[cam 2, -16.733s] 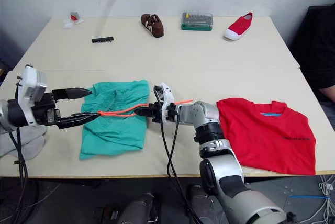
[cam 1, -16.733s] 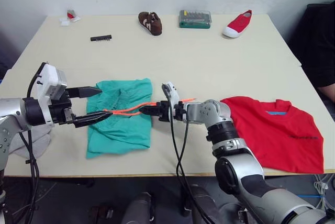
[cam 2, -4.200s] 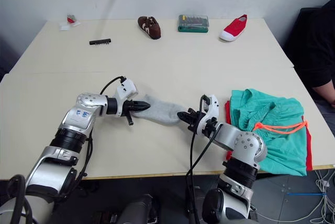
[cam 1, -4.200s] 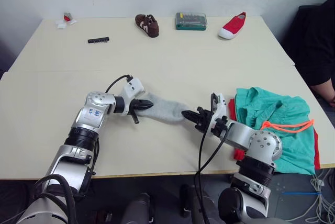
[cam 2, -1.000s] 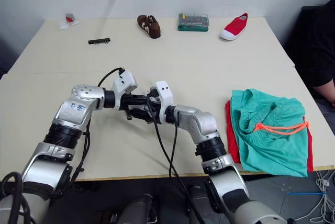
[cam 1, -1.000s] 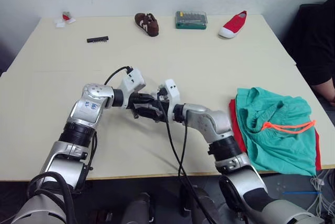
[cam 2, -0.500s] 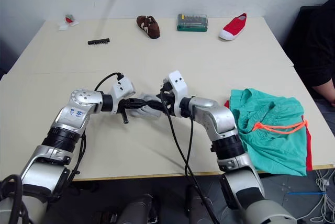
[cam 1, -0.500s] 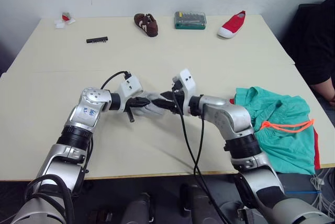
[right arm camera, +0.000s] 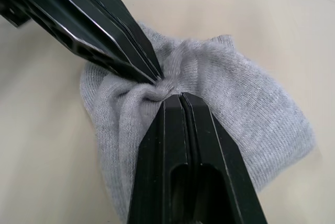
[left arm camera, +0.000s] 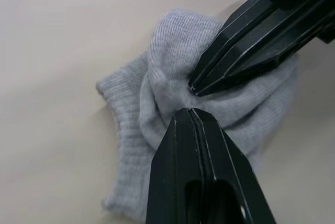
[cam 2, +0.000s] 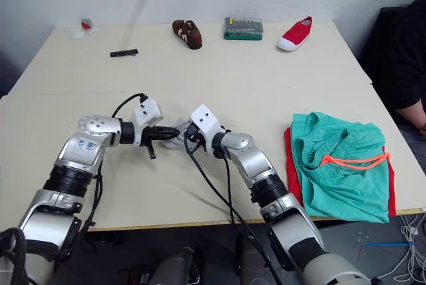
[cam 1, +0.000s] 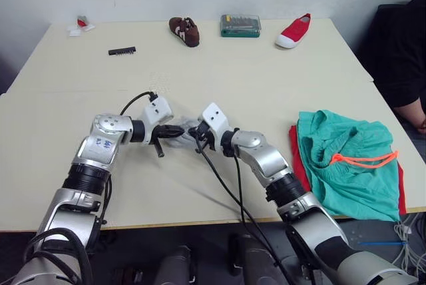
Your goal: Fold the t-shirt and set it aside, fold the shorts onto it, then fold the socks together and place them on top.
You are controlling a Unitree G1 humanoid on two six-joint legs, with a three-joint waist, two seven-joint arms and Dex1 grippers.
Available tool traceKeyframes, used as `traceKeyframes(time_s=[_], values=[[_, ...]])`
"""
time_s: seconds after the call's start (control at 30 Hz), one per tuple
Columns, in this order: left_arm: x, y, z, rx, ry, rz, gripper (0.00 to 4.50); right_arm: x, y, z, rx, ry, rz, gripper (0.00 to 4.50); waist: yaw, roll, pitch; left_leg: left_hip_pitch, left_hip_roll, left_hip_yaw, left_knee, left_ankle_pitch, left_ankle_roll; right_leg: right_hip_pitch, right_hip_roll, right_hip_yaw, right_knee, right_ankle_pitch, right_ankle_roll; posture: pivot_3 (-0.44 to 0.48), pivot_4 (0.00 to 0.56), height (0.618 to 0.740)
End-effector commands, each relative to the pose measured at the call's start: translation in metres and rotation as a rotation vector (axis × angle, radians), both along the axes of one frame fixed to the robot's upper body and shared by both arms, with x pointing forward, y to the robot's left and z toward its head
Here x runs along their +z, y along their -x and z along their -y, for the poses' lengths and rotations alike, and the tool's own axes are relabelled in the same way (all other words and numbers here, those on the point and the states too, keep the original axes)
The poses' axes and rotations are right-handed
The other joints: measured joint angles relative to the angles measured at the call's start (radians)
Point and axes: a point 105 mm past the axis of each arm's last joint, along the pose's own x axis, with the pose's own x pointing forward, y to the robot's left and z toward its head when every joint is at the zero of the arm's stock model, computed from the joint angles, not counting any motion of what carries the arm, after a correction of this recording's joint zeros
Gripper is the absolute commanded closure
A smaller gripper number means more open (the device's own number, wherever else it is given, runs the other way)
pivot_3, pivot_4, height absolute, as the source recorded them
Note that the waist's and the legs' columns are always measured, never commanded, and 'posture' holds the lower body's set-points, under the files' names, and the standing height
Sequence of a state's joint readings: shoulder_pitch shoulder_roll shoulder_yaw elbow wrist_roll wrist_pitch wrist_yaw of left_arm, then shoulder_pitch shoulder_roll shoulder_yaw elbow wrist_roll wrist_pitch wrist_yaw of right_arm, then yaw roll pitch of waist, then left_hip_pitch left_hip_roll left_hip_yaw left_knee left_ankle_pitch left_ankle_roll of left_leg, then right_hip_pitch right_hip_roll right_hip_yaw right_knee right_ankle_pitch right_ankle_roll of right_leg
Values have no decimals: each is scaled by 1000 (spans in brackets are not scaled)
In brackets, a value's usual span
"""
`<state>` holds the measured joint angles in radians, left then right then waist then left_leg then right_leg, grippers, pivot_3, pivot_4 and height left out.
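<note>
Grey socks (right arm camera: pixel 230 103) bunched mid-table, pinched from both sides: left gripper (left arm camera: pixel 191 111) and right gripper (right arm camera: pixel 175 96) both clamped on the cloth, tips nearly touching. Likely to come unfolded if one lets go early. Arms stretched low, converging. Shorts (cam 1: pixel 349 158) over t-shirt (cam 1: pixel 297 158) at the right.

Head cameras look down over the table (cam 1: pixel 266 85) — wrist cameras close on the socks (right arm camera: pixel 246 103).
</note>
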<state>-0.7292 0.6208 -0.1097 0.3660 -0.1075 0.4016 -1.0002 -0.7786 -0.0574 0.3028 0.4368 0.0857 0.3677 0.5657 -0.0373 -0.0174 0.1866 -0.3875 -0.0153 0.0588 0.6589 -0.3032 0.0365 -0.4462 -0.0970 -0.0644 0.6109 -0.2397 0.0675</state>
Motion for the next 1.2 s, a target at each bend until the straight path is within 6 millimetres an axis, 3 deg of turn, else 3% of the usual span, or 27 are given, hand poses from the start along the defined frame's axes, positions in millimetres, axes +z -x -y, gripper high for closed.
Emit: traceKeyframes(time_s=[0.03, 0.13, 0.2, 0.33, 0.5, 0.67, 0.8, 0.97, 1.07, 1.2], values=[[46, -6, -1, 26, 126, 77, 4500, -17, -1, 4, -22, 45, -38, 4486, 2, 0, 0, 0, 0, 0, 0, 0, 0, 0, 0, 0, 0, 0, 0, 0, 150, 740], [67, -10, 17, -1, 202, 109, 4500, -18, 3, 1, 8, 49, -34, 4486, 7, 0, 0, 0, 0, -1, 0, 0, 0, 0, 0, 0, 0, 0, 0, 0, 150, 740], [69, -12, 32, -25, 208, 117, 4500, -18, 5, -1, 21, 51, -30, 4486, 8, 0, 0, 0, 0, -1, 1, 0, 0, 1, 0, -1, 1, 0, 0, 0, 150, 740], [45, -12, 55, -79, 131, 90, 4500, -17, 6, -3, 28, 52, -26, 4486, 3, 0, 0, 0, 0, 0, 1, 2, -4, 1, 0, 0, 0, 0, 0, 0, 150, 740], [19, -10, 60, -99, 62, 57, 4500, -16, 10, -5, 59, 78, 18, 4486, 0, 0, 0, 0, 0, 1, 0, 2, -5, 1, 2, 0, 0, 0, 0, 0, 150, 740], [-2, -10, 48, -86, -35, 50, 4500, -9, 19, -10, 114, 95, 93, 4486, 3, 0, 0, 0, 0, 1, 1, 2, -4, 1, 1, 0, 0, 0, 0, 0, 150, 740], [-13, -6, 26, -59, -81, 34, 4500, 9, 31, -5, 172, 101, 200, 4486, 4, 0, 0, 0, 0, 1, 0, 1, -5, 0, 2, 0, 0, 0, 0, 0, 150, 740], [-26, 0, 12, -48, -135, 26, 4500, 36, 46, 8, 221, 27, 204, 4486, 6, 0, 0, -1, 0, 1, 1, 0, -3, 0, 1, 0, -1, 0, 0, 0, 150, 740], [-30, -2, 2, -17, -154, 34, 4500, 41, 38, 32, 126, -43, 73, 4486, 9, 0, 0, 0, 0, 0, 1, -1, 0, 0, 1, 0, -1, 0, 0, 0, 150, 740], [-33, -4, -7, 7, -165, 39, 4500, 31, 26, 59, 11, -102, -139, 4325, 9, 0, 0, 1, 0, 0, 1, -1, 0, 1, 0, 0, -2, 0, -1, 0, 150, 740]])
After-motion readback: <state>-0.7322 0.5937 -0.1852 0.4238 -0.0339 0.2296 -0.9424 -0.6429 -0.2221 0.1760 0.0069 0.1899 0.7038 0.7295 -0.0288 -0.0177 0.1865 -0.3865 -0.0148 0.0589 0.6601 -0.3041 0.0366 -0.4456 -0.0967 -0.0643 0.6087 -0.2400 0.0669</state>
